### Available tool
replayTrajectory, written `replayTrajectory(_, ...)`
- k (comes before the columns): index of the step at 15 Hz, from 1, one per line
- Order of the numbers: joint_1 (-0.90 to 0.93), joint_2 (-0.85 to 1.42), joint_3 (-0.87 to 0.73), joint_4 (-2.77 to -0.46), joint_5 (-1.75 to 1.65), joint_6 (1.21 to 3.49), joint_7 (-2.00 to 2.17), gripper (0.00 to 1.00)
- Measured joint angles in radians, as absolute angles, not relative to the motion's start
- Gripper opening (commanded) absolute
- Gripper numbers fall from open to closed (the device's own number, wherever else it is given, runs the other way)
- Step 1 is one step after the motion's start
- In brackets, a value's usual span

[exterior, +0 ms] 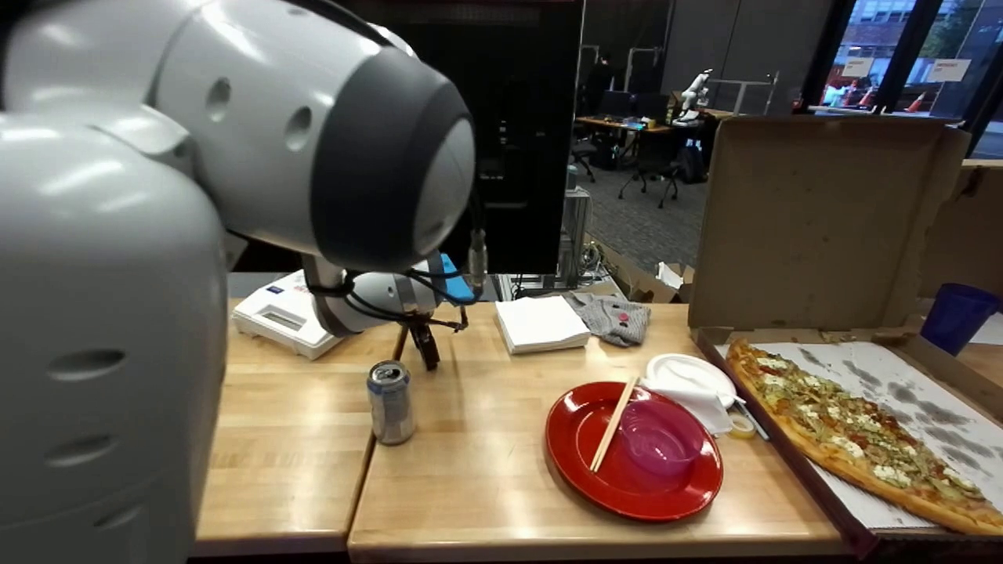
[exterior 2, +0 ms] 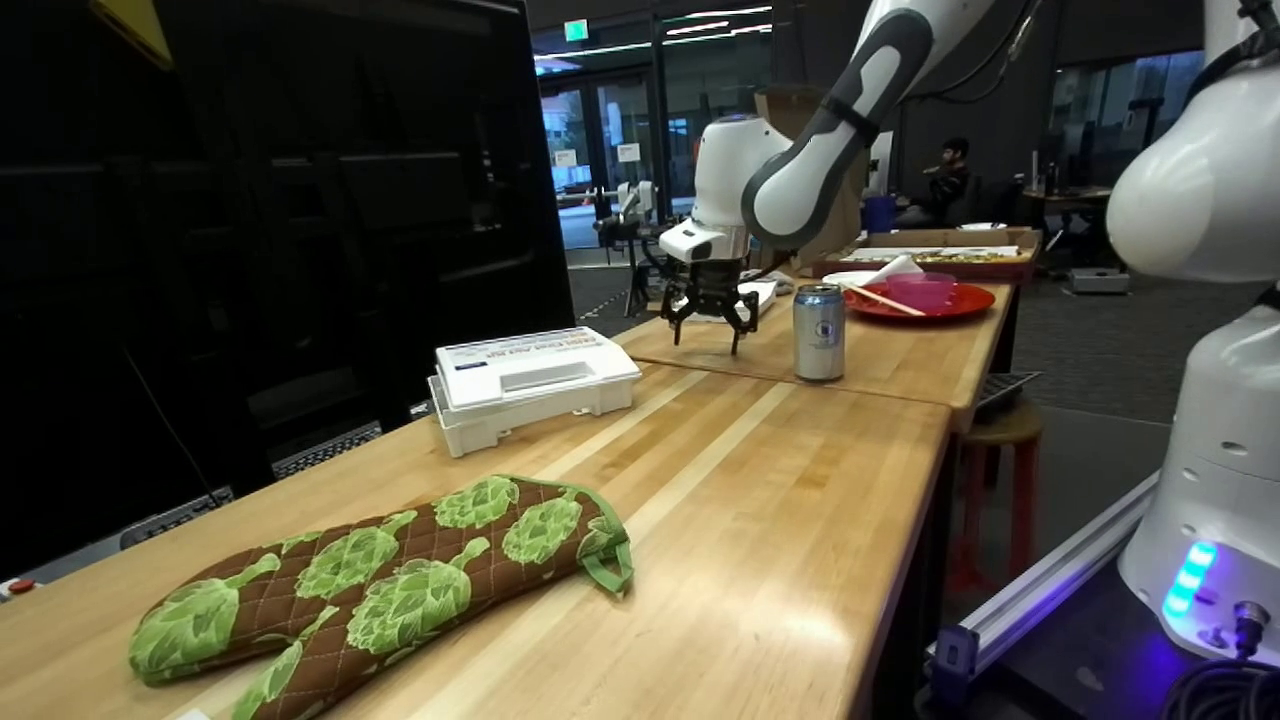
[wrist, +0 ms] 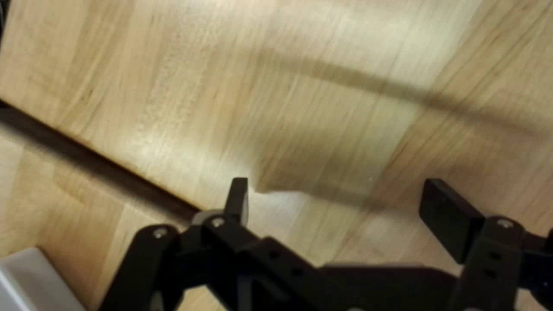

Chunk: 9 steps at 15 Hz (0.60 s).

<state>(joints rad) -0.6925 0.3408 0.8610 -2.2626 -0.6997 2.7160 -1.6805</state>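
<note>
Tabletop [exterior 2: 720, 540]: round-emblemed can [exterior 2: 819, 340] near gripper [exterior 2: 706, 343].

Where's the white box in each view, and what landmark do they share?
In an exterior view: white box, left of center, partly behind the arm.
In an exterior view: white box, near center, left of the gripper.
Wrist view: white box, bottom-left corner, cut off.
Shared landmark: table gap.

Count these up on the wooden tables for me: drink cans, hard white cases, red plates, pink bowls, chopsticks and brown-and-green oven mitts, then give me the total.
Drink can: 1
Hard white case: 1
Red plate: 1
Pink bowl: 1
Chopsticks: 2
Brown-and-green oven mitt: 1
Total: 7
</note>
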Motion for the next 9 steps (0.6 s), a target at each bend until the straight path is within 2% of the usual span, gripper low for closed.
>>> replayTrajectory(2, -0.629, 0.287, 0.804, -2.312, -0.671, 2.804, -1.667, 1.0)
replayTrajectory(9, -0.63, 0.143, 0.838, -2.416, -0.664, 2.905, -1.563, 1.0)
